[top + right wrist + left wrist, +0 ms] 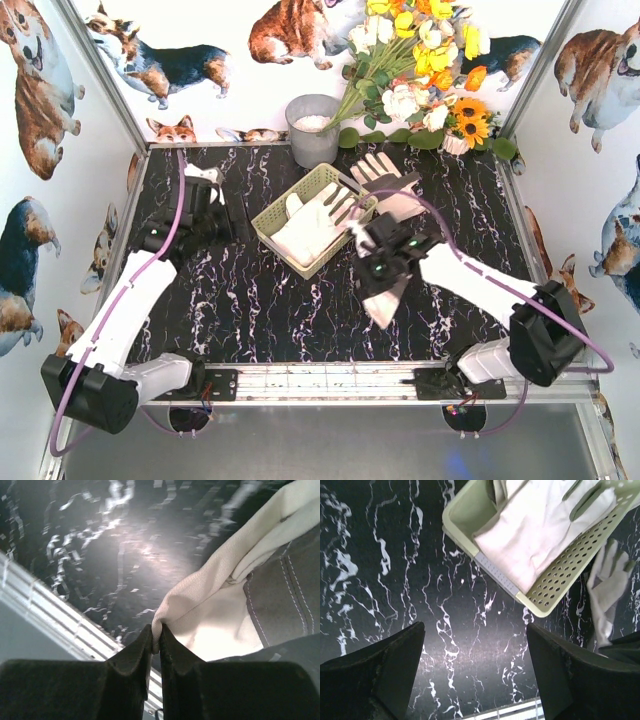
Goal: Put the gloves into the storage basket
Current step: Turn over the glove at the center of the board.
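The pale yellow-green storage basket stands at the middle back of the black marble table, with cream gloves lying in it. One more glove lies flat on the table just right of the basket, by its back right side. My right gripper hovers right of the basket, shut on a fold of a cream glove with a grey patch, which hangs below it. The right wrist view shows that pinch on the glove. My left gripper is open over bare table left of the basket, holding nothing.
A grey metal bucket and a bunch of artificial flowers stand at the back edge. Corgi-printed walls close in three sides. A metal rail runs along the near edge between the arm bases.
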Robot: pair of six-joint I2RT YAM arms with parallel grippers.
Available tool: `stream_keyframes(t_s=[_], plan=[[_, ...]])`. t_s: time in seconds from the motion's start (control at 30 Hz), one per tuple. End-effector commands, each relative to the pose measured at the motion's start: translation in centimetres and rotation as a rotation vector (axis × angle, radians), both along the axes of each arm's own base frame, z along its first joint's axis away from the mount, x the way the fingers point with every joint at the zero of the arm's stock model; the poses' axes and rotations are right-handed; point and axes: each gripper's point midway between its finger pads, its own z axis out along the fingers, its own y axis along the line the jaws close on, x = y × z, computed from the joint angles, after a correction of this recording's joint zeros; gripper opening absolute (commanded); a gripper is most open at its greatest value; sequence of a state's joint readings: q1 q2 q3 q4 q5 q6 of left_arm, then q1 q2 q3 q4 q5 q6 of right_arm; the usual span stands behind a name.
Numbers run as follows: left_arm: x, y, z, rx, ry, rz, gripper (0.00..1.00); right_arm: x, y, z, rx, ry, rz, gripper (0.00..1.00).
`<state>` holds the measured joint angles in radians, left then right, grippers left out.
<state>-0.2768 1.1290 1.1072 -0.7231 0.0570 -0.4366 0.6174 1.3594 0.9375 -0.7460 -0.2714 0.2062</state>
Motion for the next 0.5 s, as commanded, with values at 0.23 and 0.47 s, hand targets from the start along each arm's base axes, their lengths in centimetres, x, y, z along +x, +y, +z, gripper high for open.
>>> stream_keyframes(t_s=[0.23,0.47], plan=[[-4.2,-2.6,-2.6,-0.198,0.092,0.007,0.76,-6.9,9.0,1.1,0.189,0.078,0.254,0.32],[-7.0,-6.3,-4.8,-0.293,0.131,-0.017,0.76,-5.6,6.4,5.6,0.144,-0.065,0.175,0.55]])
